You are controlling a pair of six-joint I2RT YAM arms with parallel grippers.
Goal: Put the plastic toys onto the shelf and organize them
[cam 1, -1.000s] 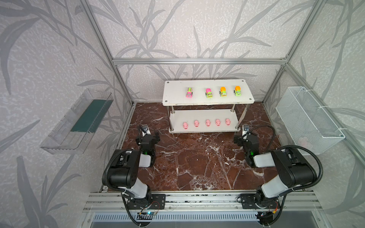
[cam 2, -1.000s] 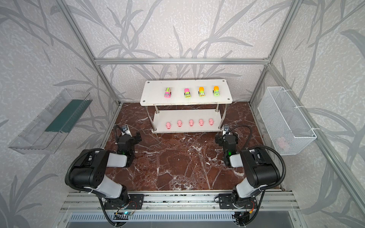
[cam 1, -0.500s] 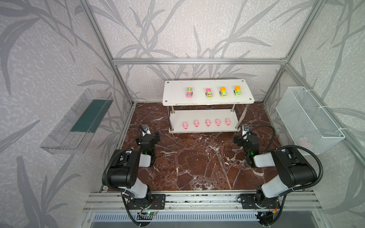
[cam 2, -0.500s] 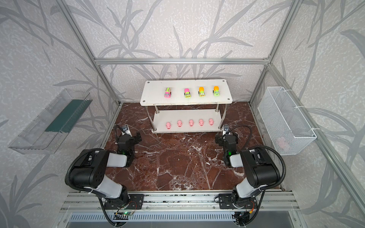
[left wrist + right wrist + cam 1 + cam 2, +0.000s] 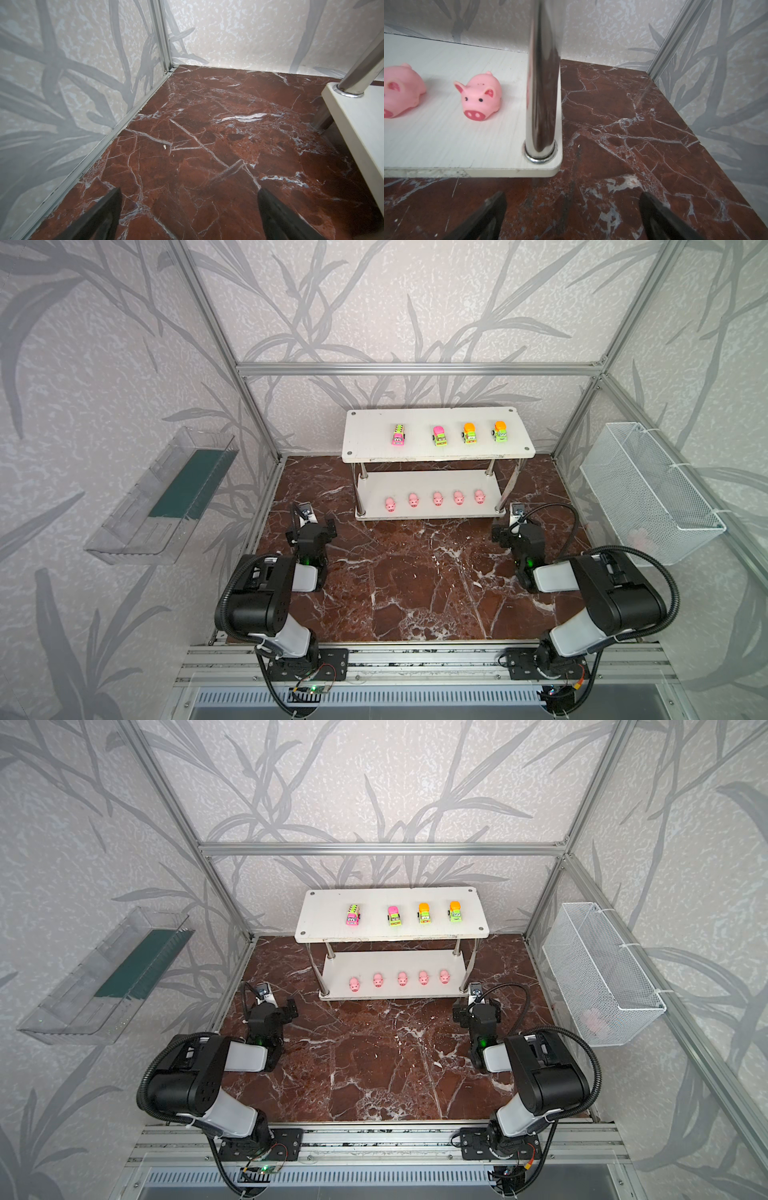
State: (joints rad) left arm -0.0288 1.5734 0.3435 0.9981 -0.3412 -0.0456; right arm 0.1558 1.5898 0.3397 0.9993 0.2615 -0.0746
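Observation:
The white two-tier shelf [image 5: 365,435] [image 5: 324,915] stands at the back of the marble floor. Several neon toy cars [image 5: 439,436] sit in a row on its top board. Several pink pigs [image 5: 436,498] line the lower board. My left gripper [image 5: 312,531] [image 5: 189,195] rests low near the shelf's left front corner, open and empty over bare floor. My right gripper [image 5: 517,531] [image 5: 572,199] is open and empty just before the shelf's right front post [image 5: 542,83]. The right wrist view shows the end pig [image 5: 480,97] and its neighbour [image 5: 400,89] close up.
A clear plastic tray [image 5: 166,493] hangs on the left wall. A white wire basket [image 5: 648,489] hangs on the right wall with something pink [image 5: 640,537] inside. Aluminium frame rails edge the red marble floor [image 5: 415,572].

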